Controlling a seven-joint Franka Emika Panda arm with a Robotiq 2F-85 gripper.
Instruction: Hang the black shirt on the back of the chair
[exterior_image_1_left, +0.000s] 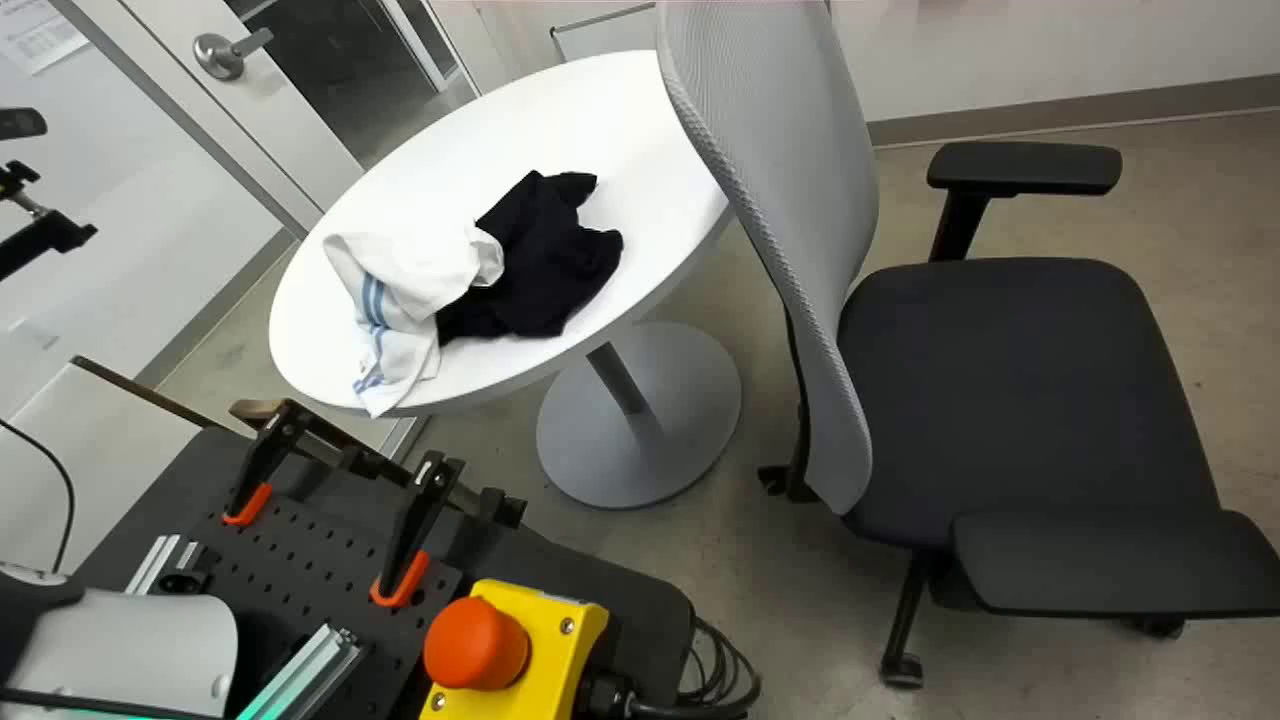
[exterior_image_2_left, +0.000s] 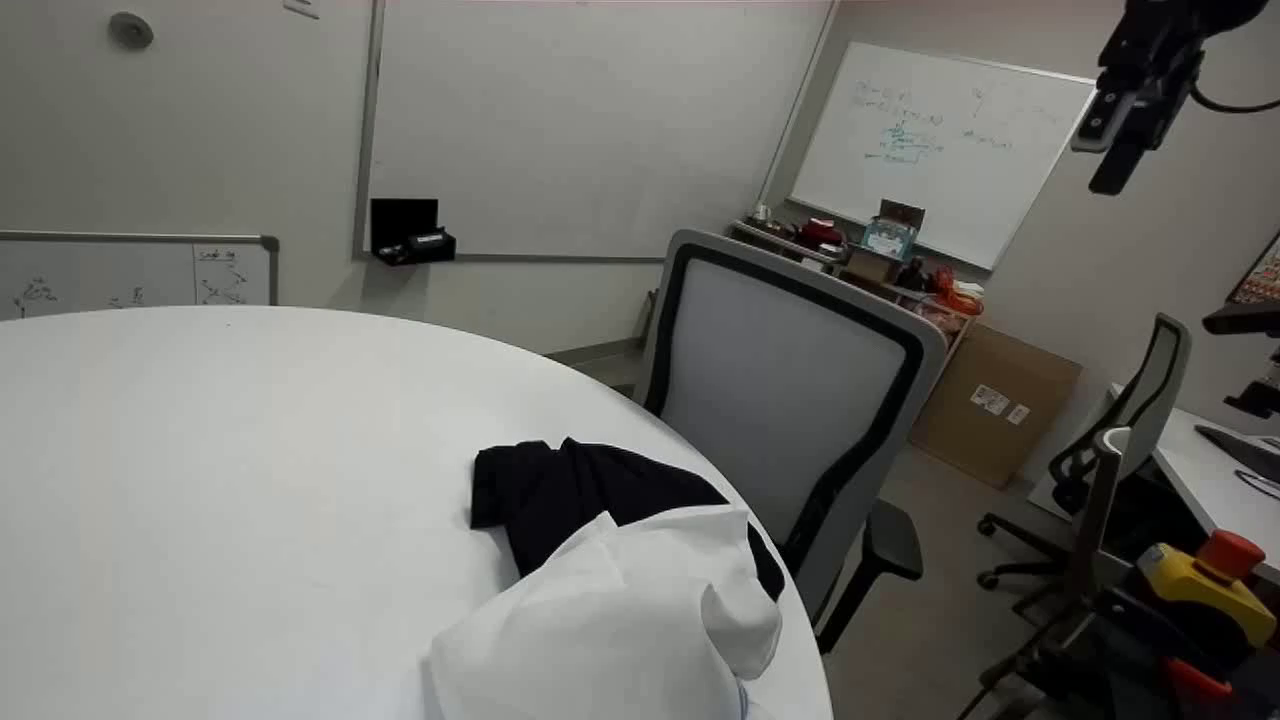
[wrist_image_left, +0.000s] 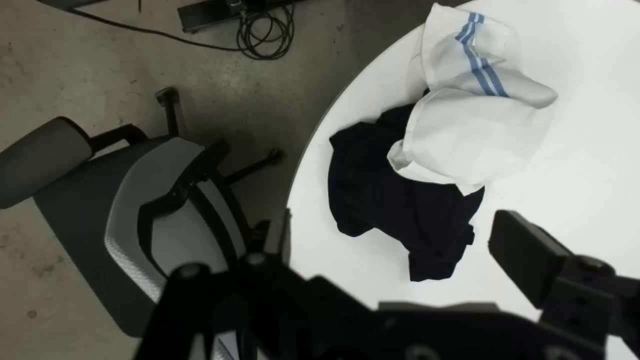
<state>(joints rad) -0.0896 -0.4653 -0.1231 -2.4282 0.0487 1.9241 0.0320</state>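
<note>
A crumpled black fabric shirt (wrist_image_left: 372, 175) is lying on a round white tabletop (wrist_image_left: 595, 175), partly beneath a white, blue-striped cloth (wrist_image_left: 470, 135). Just beside the tabletop, a black office chair (exterior_image_1_left: 1000, 380) is standing with its curved grey mesh back (exterior_image_1_left: 790, 170) towards it. The black fingers (wrist_image_left: 522, 252) are hanging wide apart, gripping nothing, well away from the shirt.

Matt cloth shirt (exterior_image_1_left: 560, 260), cloth towel (exterior_image_1_left: 415, 270), smooth tabletop (exterior_image_1_left: 630, 130), mesh chair back (exterior_image_1_left: 795, 190), metal door handle (exterior_image_1_left: 224, 57)
</note>
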